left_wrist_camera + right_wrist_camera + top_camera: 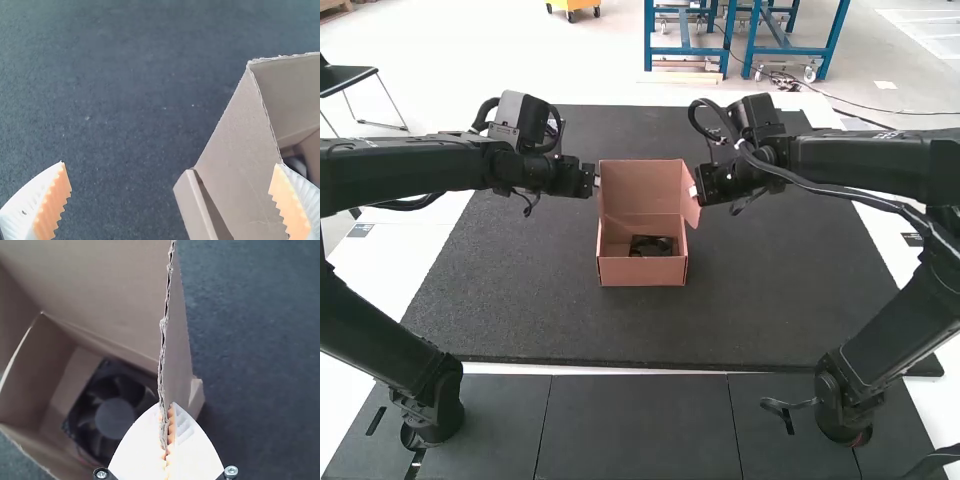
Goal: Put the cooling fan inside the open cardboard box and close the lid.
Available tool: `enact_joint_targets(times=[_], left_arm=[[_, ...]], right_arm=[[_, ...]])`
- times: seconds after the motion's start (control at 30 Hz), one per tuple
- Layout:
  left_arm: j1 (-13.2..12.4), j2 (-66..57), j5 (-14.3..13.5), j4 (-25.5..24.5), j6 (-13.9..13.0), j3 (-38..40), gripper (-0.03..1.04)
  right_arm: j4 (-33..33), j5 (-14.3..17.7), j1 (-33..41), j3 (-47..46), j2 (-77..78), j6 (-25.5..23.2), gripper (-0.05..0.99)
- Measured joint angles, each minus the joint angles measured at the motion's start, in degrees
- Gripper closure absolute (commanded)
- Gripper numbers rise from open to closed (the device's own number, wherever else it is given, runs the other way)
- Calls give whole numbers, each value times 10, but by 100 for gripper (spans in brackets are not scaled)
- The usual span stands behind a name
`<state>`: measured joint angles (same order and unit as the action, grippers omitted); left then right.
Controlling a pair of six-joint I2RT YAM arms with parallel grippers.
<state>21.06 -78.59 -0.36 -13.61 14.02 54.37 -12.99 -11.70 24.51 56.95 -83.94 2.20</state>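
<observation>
A small cardboard box (pixel 642 268) stands open in the middle of the black mat, its lid (pixel 642 186) raised upright at the back. The black cooling fan (pixel 651 244) lies flat inside the box (pixel 30 370), seen as fan (pixel 107 415) in the right wrist view. My right gripper (pixel 700 190) is shut on the lid's right side flap (pixel 172 340), fingers (pixel 187 442) pinching its edge. My left gripper (pixel 590 182) is open at the lid's left edge, with the left flap (pixel 240 165) between its orange pads (pixel 50 200).
The black mat (pixel 500 270) covers most of the table, with white table edges (pixel 370 260) around it. Open mat lies in front of and beside the box.
</observation>
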Motion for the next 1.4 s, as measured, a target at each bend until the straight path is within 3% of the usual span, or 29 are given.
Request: enact_joint_targets(times=[0.83, 1.4], left_arm=[[0, 0, 4, -4, 2, 0, 7], [0, 2, 6, -50, 2, 0, 7]], right_arm=[[-11, -5, 28, 43, -35, -21, 95], [-88, -3, 47, 68, -44, -31, 95]])
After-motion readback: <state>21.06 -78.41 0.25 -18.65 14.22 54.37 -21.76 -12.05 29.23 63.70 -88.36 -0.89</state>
